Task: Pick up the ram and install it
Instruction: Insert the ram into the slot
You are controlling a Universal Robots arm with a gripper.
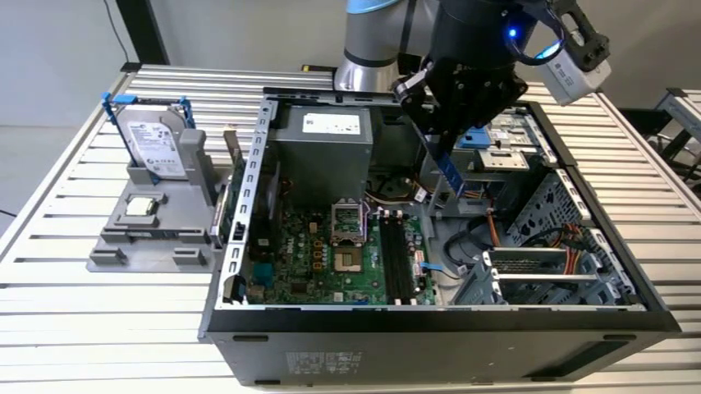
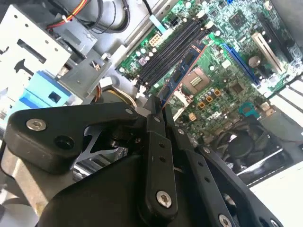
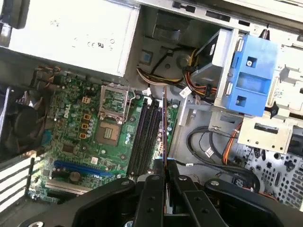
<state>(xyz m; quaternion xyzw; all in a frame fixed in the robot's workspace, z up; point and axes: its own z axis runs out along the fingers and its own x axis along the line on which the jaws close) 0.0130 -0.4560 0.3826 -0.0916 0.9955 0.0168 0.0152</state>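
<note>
My gripper (image 1: 436,135) hangs over the open computer case (image 1: 438,316), shut on the ram (image 1: 444,171). The ram is a long thin blue stick that points down from the fingers toward the motherboard (image 1: 318,263). In the first wrist view it shows edge-on, the ram (image 2: 182,71) reaching out from the gripper (image 2: 158,111) above the row of black memory slots (image 2: 173,49). In the first wrist view the ram (image 3: 164,123) sits in line with the slots (image 3: 144,137), just beside them, held by the gripper (image 3: 164,166). The stick stays above the board, apart from the slots (image 1: 400,258).
A silver hard drive in a blue frame (image 1: 153,139) stands on a grey holder (image 1: 148,234) at the exterior view's left, with a small square chip (image 1: 139,205) below it. Inside the case are the power supply (image 1: 323,144), the CPU socket (image 1: 348,222), cables (image 1: 498,234) and a blue drive bracket (image 3: 251,75).
</note>
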